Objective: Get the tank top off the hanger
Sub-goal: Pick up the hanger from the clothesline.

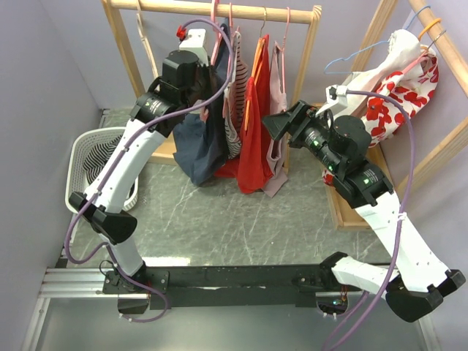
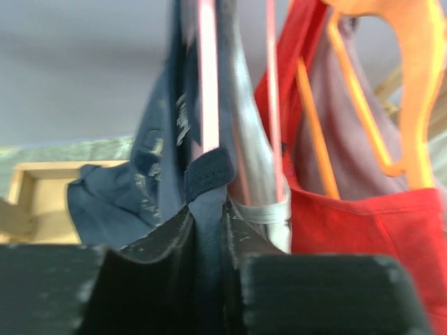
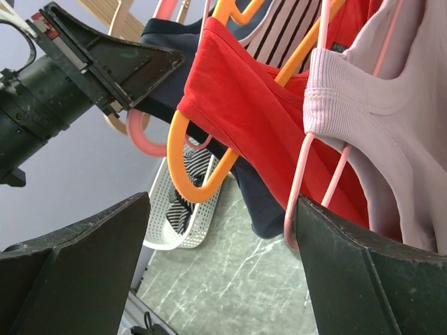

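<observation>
A navy tank top (image 1: 196,146) hangs on a pink hanger (image 2: 208,84) at the left end of the row on the wooden rail (image 1: 219,9). My left gripper (image 1: 199,95) is at its shoulder. In the left wrist view the left gripper (image 2: 208,209) is shut on the navy strap (image 2: 208,174), pinched between both fingers just below the hanger arm. My right gripper (image 1: 272,126) stands open beside the red top (image 1: 256,146) and the pale pink top (image 3: 377,125). Nothing lies between the jaws of the right gripper (image 3: 222,202).
A striped top (image 1: 235,95) hangs between the navy and red ones, the red one on an orange hanger (image 3: 202,188). A white perforated basket (image 1: 95,157) holding striped cloth stands at the left. A second wooden rack at the right carries a white and red floral garment (image 1: 398,95).
</observation>
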`<state>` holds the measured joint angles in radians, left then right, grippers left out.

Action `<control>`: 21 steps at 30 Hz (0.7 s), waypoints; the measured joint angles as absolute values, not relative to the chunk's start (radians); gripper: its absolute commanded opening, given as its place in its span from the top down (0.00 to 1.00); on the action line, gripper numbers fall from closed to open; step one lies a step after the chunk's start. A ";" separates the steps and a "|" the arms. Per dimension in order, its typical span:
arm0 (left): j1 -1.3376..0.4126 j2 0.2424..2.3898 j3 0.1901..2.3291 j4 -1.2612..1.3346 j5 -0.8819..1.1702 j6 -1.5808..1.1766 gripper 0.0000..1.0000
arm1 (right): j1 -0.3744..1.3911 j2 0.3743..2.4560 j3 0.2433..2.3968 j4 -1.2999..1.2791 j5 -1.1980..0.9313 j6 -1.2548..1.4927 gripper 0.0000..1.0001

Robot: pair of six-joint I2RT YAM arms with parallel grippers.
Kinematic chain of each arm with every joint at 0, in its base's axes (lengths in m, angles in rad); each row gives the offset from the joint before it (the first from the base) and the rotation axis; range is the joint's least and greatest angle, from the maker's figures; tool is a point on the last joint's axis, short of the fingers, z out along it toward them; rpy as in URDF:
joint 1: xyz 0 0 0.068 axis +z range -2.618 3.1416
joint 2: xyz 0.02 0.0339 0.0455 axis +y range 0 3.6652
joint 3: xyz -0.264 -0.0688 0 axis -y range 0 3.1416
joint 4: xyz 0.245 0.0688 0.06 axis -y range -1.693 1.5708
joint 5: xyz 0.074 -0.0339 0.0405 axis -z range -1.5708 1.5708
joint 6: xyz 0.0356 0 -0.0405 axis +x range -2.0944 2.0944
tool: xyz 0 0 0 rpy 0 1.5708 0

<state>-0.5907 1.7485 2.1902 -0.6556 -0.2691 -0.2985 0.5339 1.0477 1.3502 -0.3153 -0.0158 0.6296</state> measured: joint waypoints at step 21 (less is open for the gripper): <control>-0.597 1.695 2.262 -0.819 -0.413 -0.134 0.99 | 0.533 1.053 1.350 -0.315 -0.019 0.630 0.09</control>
<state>-0.5972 1.6951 2.2620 -0.8192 -0.4129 -0.1337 0.5335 1.0527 1.3502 -0.3153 -0.0185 0.6300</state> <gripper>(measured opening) 0.125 0.904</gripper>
